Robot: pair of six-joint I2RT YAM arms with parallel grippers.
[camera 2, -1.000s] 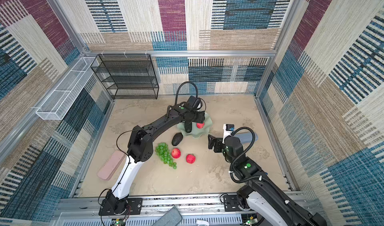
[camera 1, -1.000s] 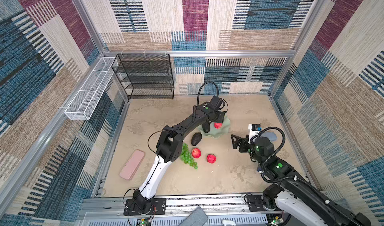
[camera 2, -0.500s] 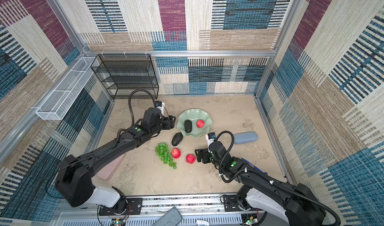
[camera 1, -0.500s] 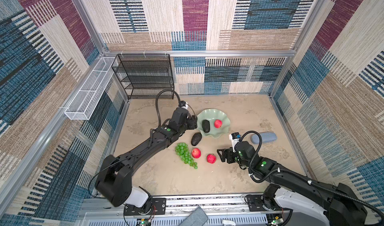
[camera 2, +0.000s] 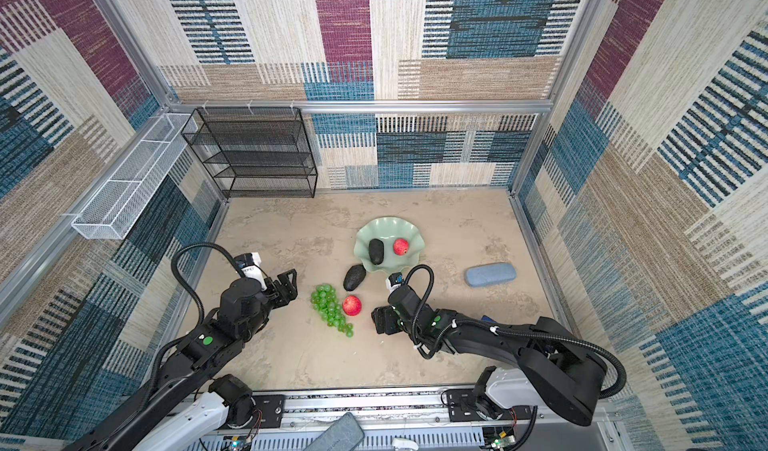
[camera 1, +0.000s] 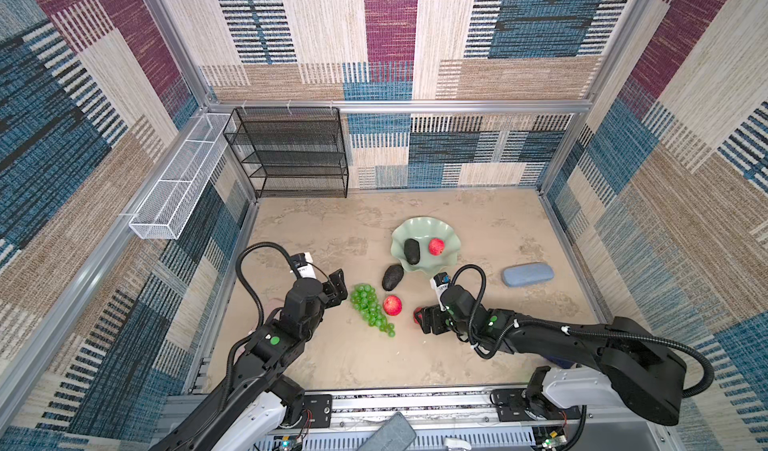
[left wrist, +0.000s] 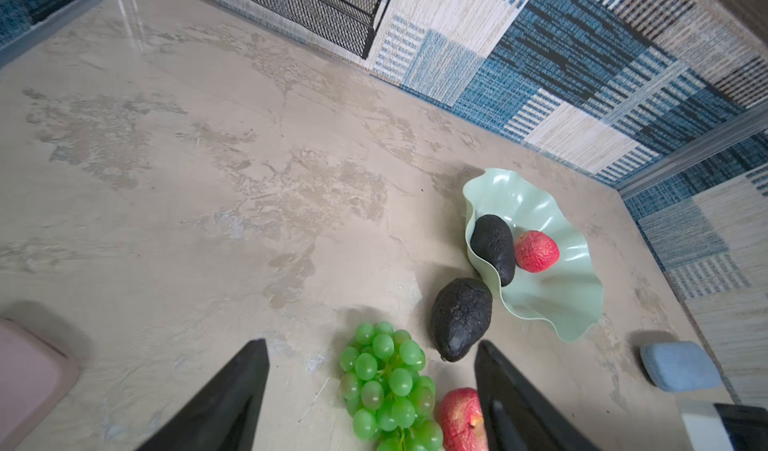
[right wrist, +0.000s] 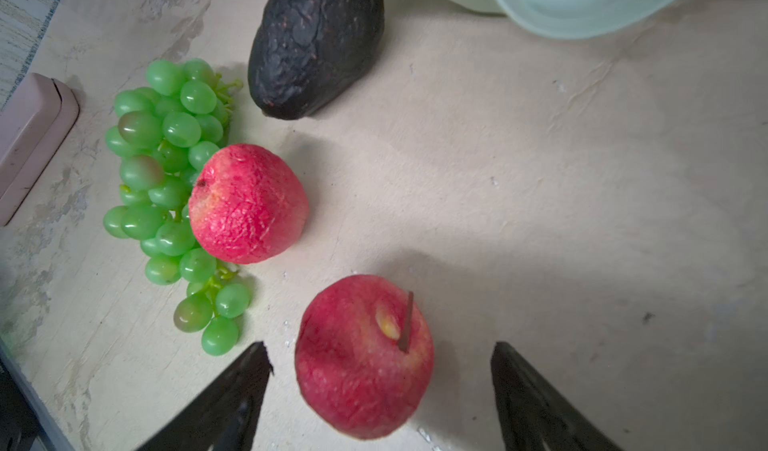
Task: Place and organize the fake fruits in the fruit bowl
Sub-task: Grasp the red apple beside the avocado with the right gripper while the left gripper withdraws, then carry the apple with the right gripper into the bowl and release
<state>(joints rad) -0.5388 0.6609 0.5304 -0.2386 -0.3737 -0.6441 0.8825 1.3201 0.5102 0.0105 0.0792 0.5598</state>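
right gripper (right wrist: 380,349) jaws spread, straddling stemmed apple (right wrist: 359,361), not pinching yet. pick step; next i close, lift, carry to fruit bowl (camera 1: 441,264).

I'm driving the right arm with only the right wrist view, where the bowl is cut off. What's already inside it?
Observer: An avocado and a red apple lie side by side in the fruit bowl.
Operator: Where's the left gripper?
Observer: The left gripper hangs open, holding nothing, left of the grapes in both top views.
Operator: Anything to the bowl's right?
Observer: A blue case lies there, apart from the bowl.
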